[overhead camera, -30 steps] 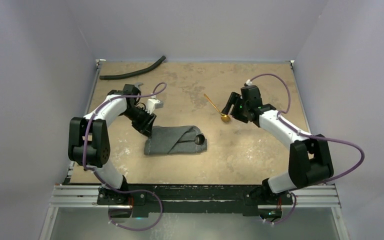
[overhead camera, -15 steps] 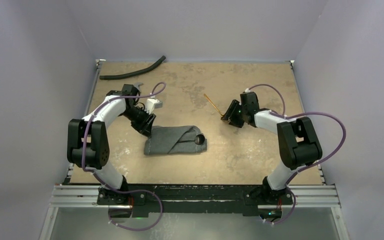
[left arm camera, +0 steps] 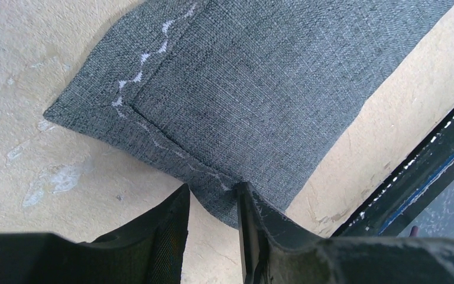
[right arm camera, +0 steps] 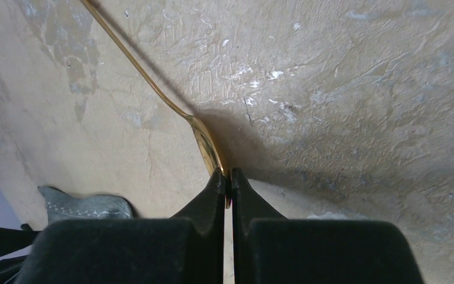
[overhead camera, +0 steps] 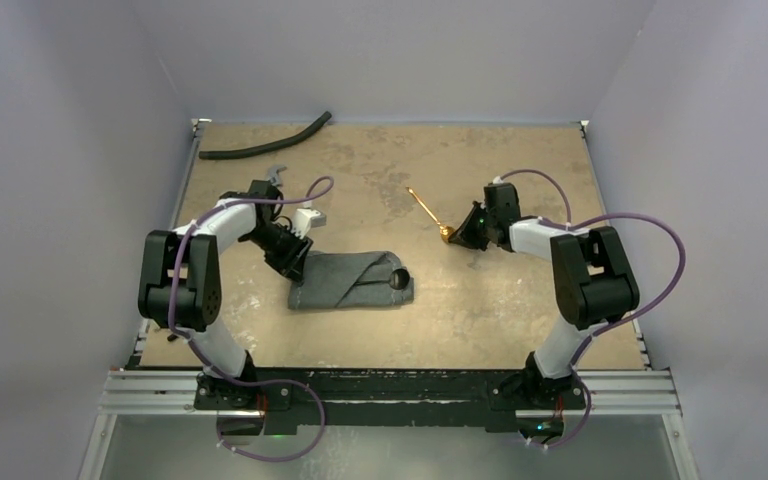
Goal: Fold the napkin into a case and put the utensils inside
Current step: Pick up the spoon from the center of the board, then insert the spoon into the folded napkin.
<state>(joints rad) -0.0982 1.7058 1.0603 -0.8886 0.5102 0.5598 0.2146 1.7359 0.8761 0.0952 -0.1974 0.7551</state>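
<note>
Gold spoon (overhead camera: 428, 212) lies diagonally, handle pointing far-left, bowl pinched in right fingers (right arm camera: 210, 198); left fingers (left arm camera: 166, 234) open around napkin (left arm camera: 260, 77) edge

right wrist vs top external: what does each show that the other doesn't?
Right wrist only: the close-up of the right gripper, tips pinched shut on the bowl rim of the gold spoon. Top external only: the left gripper at the left end of the folded napkin, the black spoon bowl poking from its right end, and the hose at the far edge. Both: gold spoon, some napkin, tan tabletop.
</note>
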